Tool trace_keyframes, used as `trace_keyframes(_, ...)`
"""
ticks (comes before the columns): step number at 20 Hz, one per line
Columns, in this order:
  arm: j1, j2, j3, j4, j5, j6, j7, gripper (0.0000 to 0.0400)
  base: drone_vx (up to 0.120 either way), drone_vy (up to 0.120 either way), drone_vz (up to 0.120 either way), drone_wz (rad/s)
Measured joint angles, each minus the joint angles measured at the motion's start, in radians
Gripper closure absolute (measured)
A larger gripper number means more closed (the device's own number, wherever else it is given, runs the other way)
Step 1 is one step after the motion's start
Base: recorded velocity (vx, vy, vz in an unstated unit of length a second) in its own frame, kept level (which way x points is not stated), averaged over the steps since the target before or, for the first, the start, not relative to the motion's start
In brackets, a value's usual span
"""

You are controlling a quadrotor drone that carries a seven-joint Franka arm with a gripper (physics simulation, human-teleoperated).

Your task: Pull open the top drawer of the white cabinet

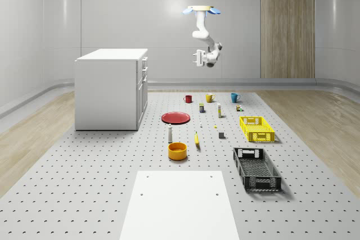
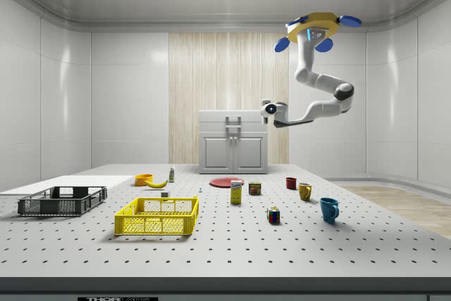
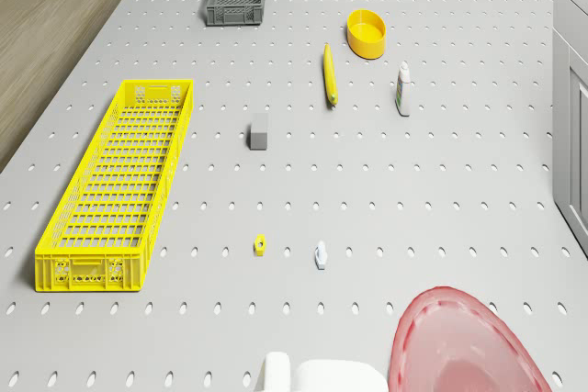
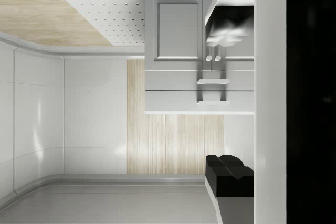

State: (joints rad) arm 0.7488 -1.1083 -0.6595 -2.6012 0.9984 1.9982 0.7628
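The drone [image 1: 203, 9] hovers high over the far end of the perforated grey table [image 1: 112, 167], its gripper [image 1: 198, 58] in mid-air, touching nothing, aimed toward the white cabinet [image 1: 109, 89] well apart at the whole-scene view's left. Whether the fingers are apart cannot be told. Pale panelled walls surround the table.

Plate [image 1: 175, 117] lies between cabinet [image 1: 111, 89] and yellow crate [image 1: 256, 128].
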Motion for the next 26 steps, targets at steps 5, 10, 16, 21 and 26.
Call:
trace_keyframes(5,0.030,0.025,0.054,-0.015,0.067,0.061,-0.026,0.0095,0.000,0.000,0.000,0.000)
trace_keyframes(10,0.062,0.060,0.108,-0.021,0.141,0.117,-0.058,0.0095,0.000,0.000,0.000,0.000)
trace_keyframes(16,0.096,0.111,0.169,-0.016,0.232,0.174,-0.100,0.0095,0.000,0.000,0.000,0.000)
trace_keyframes(21,0.121,0.162,0.219,-0.003,0.311,0.213,-0.138,0.0095,0.000,0.000,0.000,0.000)
trace_keyframes(26,0.139,0.220,0.270,0.019,0.396,0.245,-0.179,0.0095,0.000,0.000,0.000,0.000)
